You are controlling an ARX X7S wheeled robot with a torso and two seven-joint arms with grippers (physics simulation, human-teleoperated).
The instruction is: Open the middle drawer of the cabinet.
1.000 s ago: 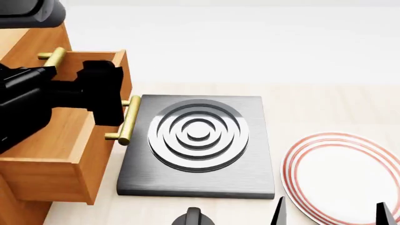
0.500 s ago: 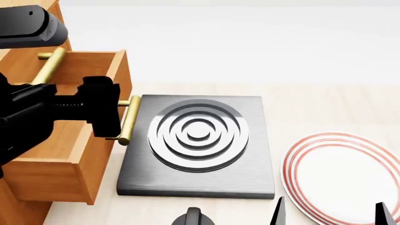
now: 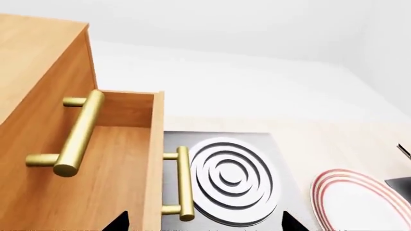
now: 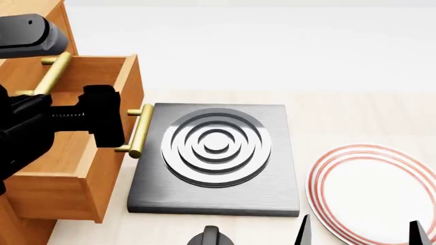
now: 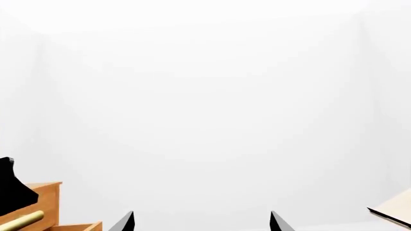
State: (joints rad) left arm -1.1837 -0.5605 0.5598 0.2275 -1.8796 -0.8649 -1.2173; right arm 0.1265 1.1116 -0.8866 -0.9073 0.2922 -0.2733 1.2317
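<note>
**Middle drawer stands open beside the burner plate**

While the middle drawer (image 4: pixel 81 153) juts out of the orange-brown cabinet (image 3: pixel 38 62), its brass bar handle (image 4: pixel 140 130) hangs just over the left edge of the grey burner plate (image 4: pixel 218 194) with its concentric rings. Above it, the top drawer's handle (image 3: pixel 77 134) sits against a front that stays flush. Over the open drawer the left gripper (image 4: pixel 102 122) hovers released, its fingertips spread and apart from the brass bar. At the lower edge of the head view the right gripper (image 4: pixel 358 232) shows two dark fingertips held wide, empty, above a white plate with red rings (image 4: pixel 374 194) lying on the pale surface (image 4: pixel 340 112). A dark knob (image 4: pixel 211 236) sits near the burner plate's front edge.
</note>
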